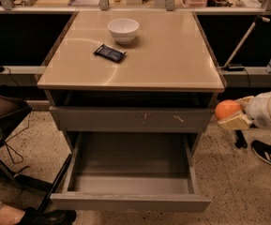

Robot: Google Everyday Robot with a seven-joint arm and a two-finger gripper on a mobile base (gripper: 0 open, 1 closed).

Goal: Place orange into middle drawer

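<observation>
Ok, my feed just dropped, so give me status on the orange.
Claw shut on orange, right of the cabinet, beside the scratched front. Middle drawer open below-left. Nothing seen between.

We see the gripper (229, 112) at the right edge of the view, extending leftward from the white arm (268, 109), which enters roughly level. Its cream fingers (236, 122) are closed around the orange (225, 108), one finger beneath it.
</observation>
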